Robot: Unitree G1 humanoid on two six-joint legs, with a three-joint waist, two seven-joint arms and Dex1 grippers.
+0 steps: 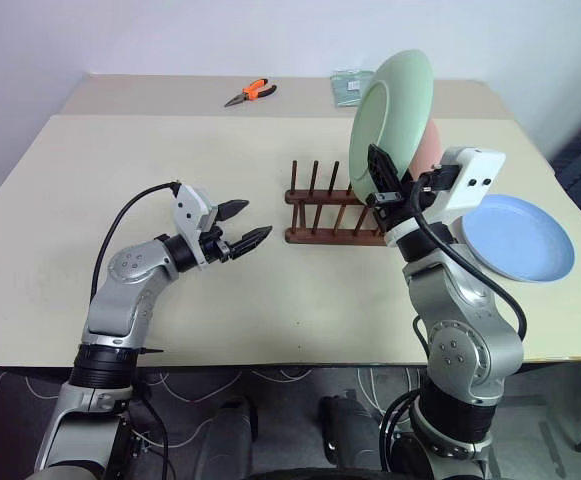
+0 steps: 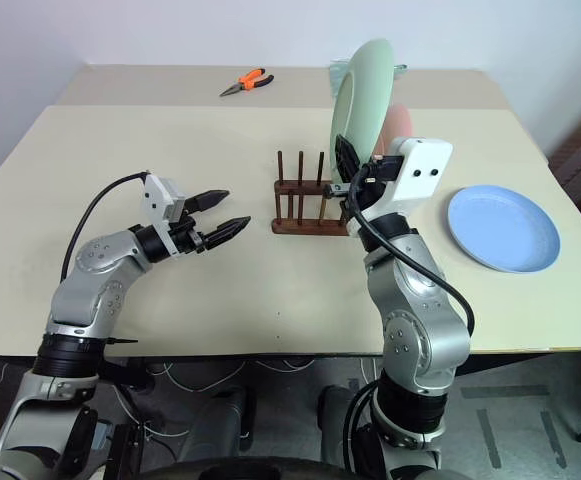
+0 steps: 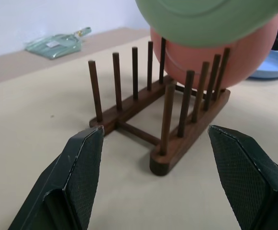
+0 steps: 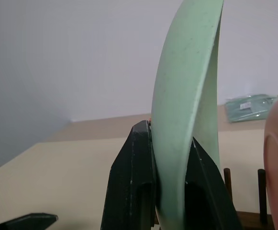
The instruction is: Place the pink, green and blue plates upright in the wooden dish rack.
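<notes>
My right gripper [image 1: 382, 175] is shut on the lower rim of the green plate [image 1: 395, 110], holding it upright in the air above the right end of the wooden dish rack [image 1: 320, 205]. The pink plate [image 1: 430, 145] stands upright in the rack's right end, just behind the green one. The blue plate [image 1: 520, 238] lies flat on the table to the right of the rack. My left gripper [image 1: 256, 220] is open and empty, hovering low to the left of the rack and pointing at it. Several pegs [image 3: 117, 81] on the rack's left side stand free.
Orange-handled pliers [image 1: 250, 93] and a pale green packet [image 1: 350, 85] lie on the far table behind the rack. The beige table [image 1: 90, 180] stretches wide to the left; its front edge runs just before my arms.
</notes>
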